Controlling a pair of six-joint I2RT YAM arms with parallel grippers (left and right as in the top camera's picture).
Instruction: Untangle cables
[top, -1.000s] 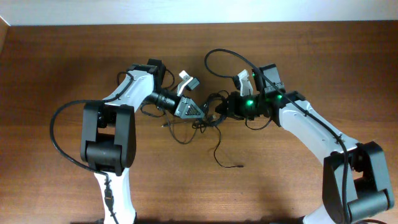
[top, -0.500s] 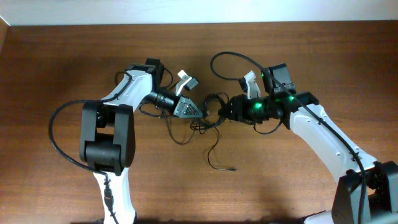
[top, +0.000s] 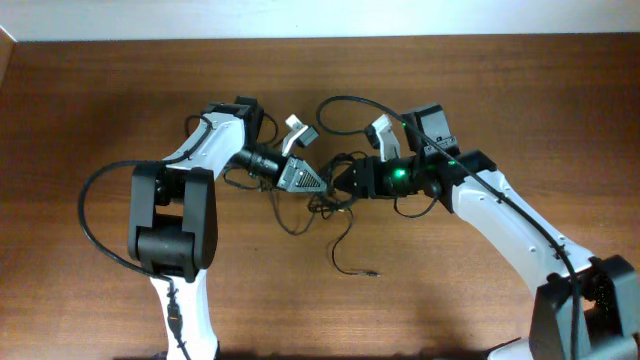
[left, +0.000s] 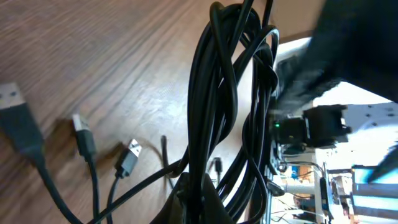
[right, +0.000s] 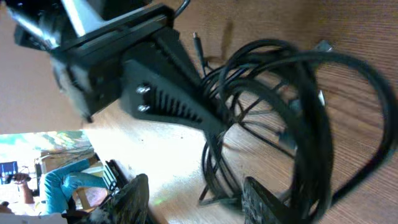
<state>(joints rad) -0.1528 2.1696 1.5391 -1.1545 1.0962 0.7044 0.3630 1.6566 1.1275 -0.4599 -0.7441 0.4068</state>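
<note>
Overhead view: the two arms are meeting in the middle of the desk (top: 100, 90). The cables (top: 330, 200) are lying in a black tangle between them. One loose end is trailing away across the bare wood. The left claw (top: 320, 184) is pinching the tangle tight. The right claw (top: 338, 184) is sitting just beside it, at the same tangle.

Left wrist view: a thick bunch of cables (left: 217, 93) is rising up from the bottom of the picture. Three small plugs (left: 84, 137) are lying on the desk (left: 93, 50) off to one side.

Right wrist view: the right claw (right: 194, 186) is standing open. Its two fingers (right: 134, 199) are spreading wide apart and gripping nothing. Some loops of the cables (right: 311, 124) are lying between them. Just ahead, the left claw (right: 214, 121) is squeezing shut on the cables.
</note>
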